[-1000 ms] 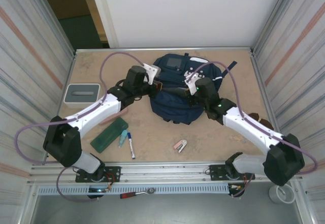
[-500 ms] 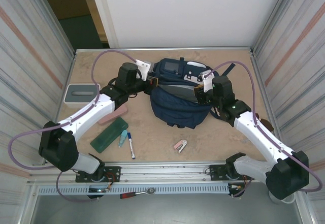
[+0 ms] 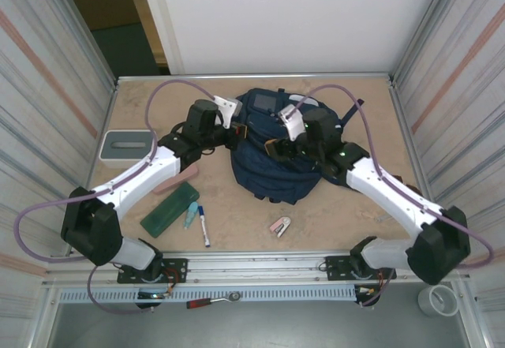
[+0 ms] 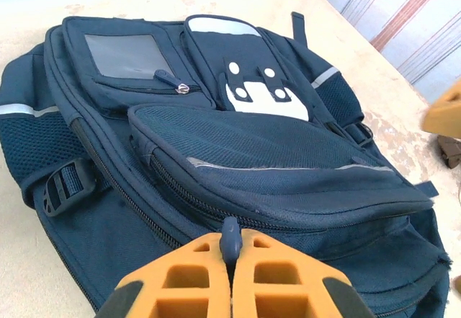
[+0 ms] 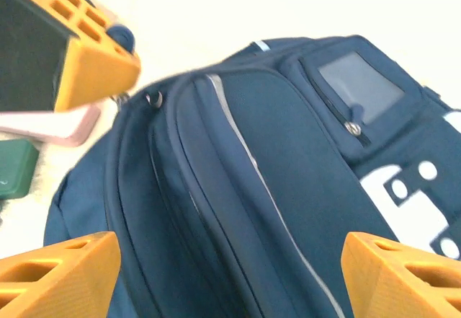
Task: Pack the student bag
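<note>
Left gripper pinched shut on zipper pull at left edge of bag. Right gripper fingers wide apart over bag middle. 0.5 s ago it was at the right edge, with grey lining showing. One bag, mid-table, long axis near-far, grey-panel end toward far wall. One box, one marker.

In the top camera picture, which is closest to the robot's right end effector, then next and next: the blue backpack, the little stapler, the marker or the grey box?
1. The student bag, right under the open right end effector.
2. The pink-and-white stapler, just past the bag's near side.
3. The marker, further left.
4. The grey-white box, far left.
</note>
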You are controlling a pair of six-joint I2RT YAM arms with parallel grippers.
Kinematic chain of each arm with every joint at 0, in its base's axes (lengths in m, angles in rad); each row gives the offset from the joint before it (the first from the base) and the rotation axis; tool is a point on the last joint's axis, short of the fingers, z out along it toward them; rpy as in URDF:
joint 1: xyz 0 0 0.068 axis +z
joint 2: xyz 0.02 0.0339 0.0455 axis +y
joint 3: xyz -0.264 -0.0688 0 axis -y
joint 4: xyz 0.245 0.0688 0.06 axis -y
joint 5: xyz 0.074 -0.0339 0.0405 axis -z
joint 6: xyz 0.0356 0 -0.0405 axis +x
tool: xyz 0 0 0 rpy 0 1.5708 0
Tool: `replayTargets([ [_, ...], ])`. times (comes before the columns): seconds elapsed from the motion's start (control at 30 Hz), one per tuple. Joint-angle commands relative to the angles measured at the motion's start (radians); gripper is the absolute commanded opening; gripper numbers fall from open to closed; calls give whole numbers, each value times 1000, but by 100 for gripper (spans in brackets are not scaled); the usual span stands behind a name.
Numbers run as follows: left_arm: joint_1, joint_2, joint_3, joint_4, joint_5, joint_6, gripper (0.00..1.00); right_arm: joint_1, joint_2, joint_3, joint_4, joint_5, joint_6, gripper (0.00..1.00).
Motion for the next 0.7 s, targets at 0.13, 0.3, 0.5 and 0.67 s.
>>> replayTargets([
  [0.13, -9, -26, 54, 57, -1, -2, 0, 26, 166, 86, 39, 30, -53, 74],
  [0.3, -9, -25, 45, 60, -7, 1, 0, 25, 179, 69, 47, 48, -47, 67],
  [0.5, -9, -23, 44, 60, -8, 2, 0, 1, 163, 46, 39, 77, -19, 26],
  [0.67, -9, -38, 27, 52, -33, 16, 0, -42, 120, 26, 39, 98, 10, 3],
])
